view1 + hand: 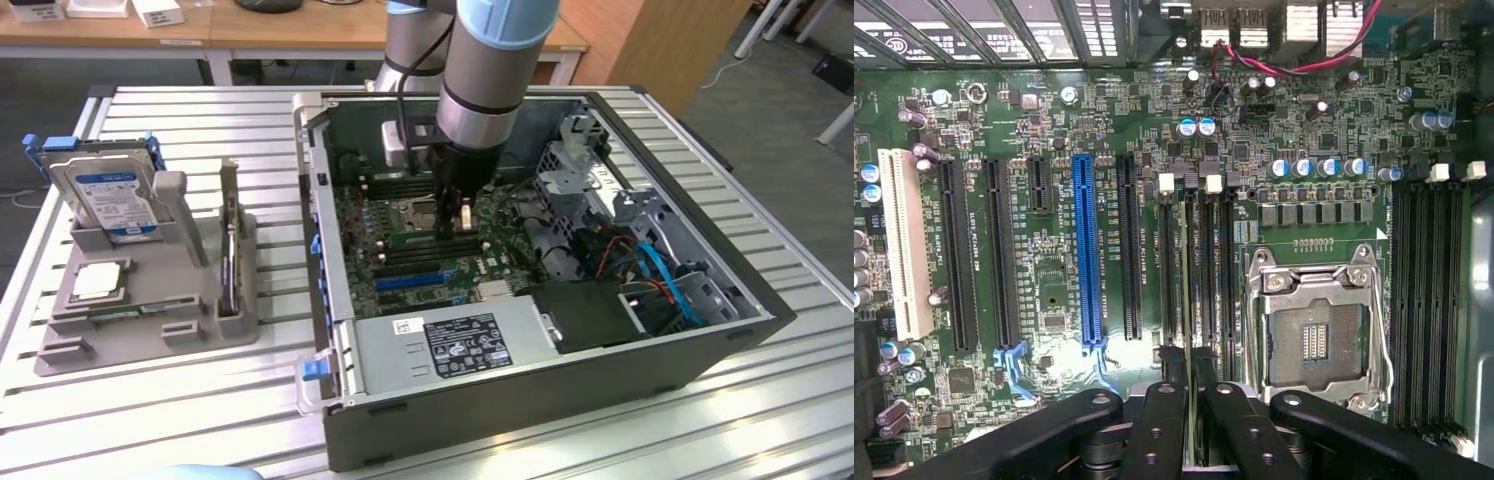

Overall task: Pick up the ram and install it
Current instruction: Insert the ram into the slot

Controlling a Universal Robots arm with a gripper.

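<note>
Ram stands on edge, pinched between the gripper's narrow fingers, held over the memory slots beside the empty CPU socket; motherboard below.

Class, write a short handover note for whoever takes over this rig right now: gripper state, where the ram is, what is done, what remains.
Gripper: fingers shut on the ram, inside the open computer case.
Ram: held edge-on, lined up along the memory slots beside the empty CPU socket.
Done: ram picked up; it is at the motherboard.
Left: seating it in a slot. Whether it already touches a slot cannot be told.
</note>
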